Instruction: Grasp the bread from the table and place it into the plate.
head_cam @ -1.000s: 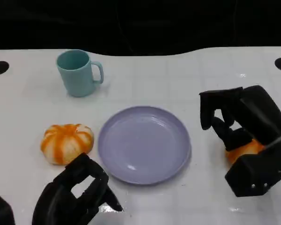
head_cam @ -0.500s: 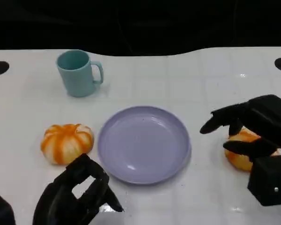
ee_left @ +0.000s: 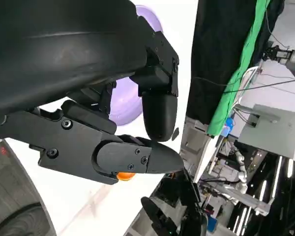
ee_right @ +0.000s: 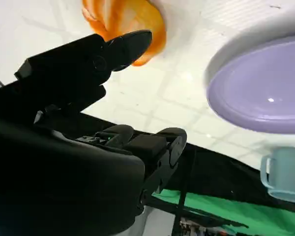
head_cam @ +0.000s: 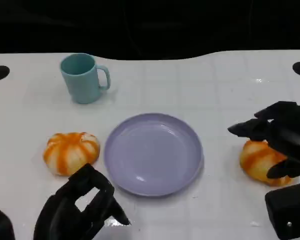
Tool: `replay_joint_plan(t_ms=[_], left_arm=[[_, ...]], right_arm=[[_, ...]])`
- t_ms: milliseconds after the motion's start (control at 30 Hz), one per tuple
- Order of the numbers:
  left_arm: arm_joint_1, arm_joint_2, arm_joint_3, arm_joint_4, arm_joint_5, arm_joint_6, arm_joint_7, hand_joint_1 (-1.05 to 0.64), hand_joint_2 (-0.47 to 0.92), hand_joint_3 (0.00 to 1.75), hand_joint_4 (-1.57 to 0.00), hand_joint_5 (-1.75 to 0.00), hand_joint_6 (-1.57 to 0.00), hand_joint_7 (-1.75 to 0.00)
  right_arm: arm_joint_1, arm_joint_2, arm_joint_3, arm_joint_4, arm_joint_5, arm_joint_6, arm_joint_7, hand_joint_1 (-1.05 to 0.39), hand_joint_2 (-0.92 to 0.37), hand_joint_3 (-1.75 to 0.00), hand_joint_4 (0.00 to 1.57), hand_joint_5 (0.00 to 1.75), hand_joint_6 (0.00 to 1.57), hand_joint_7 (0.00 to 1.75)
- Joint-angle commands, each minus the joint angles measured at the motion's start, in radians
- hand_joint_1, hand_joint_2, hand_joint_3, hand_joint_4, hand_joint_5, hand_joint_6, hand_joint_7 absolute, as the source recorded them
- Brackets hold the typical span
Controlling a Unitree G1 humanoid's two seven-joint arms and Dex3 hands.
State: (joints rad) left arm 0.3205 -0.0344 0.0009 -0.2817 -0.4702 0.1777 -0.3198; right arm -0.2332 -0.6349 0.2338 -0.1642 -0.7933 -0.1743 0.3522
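The white tiled table [head_cam: 190,85] carries everything, its far edge against a dark backdrop; the round lavender plastic plate [head_cam: 154,153] sits at the centre, bare, presumably so either arm can reach it; the task's placement is judged not yet done.

The right hand [head_cam: 276,142] hovers over the orange-and-white striped bread roll at the right [head_cam: 260,160], fingers spread apart above and beside it, holding nothing; the right wrist view shows a black fingertip [ee_right: 132,42] just in front of that roll [ee_right: 125,22], contact uncertain; the posture reads as an approach to a grasp.

The left hand [head_cam: 80,207] rests low at the near edge, fingers curled in loosely around nothing, apparently parked clear of the work; a second striped roll [head_cam: 71,152] lies just beyond it, left of the plate and untouched.

The pale teal ceramic mug [head_cam: 83,78] stands upright well behind the plate, handle to the right, out of the likely carrying path.
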Motion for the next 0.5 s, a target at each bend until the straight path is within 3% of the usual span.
replay_joint_plan(t_ms=[33, 267, 500], left_arm=[[-0.005, 0.011, 0.006, 0.006, -0.002, -0.004, -0.004, -0.61, 0.92, 0.28, -0.67, -1.75, -0.49, -1.66], [-0.008, 0.016, 0.010, 0.017, 0.003, -0.012, -0.008, -0.62, 0.92, 0.27, -0.68, -1.75, -0.49, -1.67], [-0.014, 0.017, 0.013, 0.038, 0.007, -0.024, -0.015, -0.61, 0.92, 0.27, -0.68, -1.75, -0.49, -1.67]], right_arm=[[-0.019, 0.008, 0.027, 0.064, -0.029, 0.003, -0.016, -0.26, -0.70, 0.00, 0.27, 0.19, 0.43, 0.01], [-0.074, 0.054, 0.071, 0.215, -0.027, 0.002, -0.052, -0.16, -0.72, -0.01, 0.32, 0.15, 0.46, 0.01], [-0.135, 0.098, 0.122, 0.352, -0.059, 0.016, -0.102, -0.15, -0.73, -0.01, 0.34, 0.11, 0.47, 0.01]])
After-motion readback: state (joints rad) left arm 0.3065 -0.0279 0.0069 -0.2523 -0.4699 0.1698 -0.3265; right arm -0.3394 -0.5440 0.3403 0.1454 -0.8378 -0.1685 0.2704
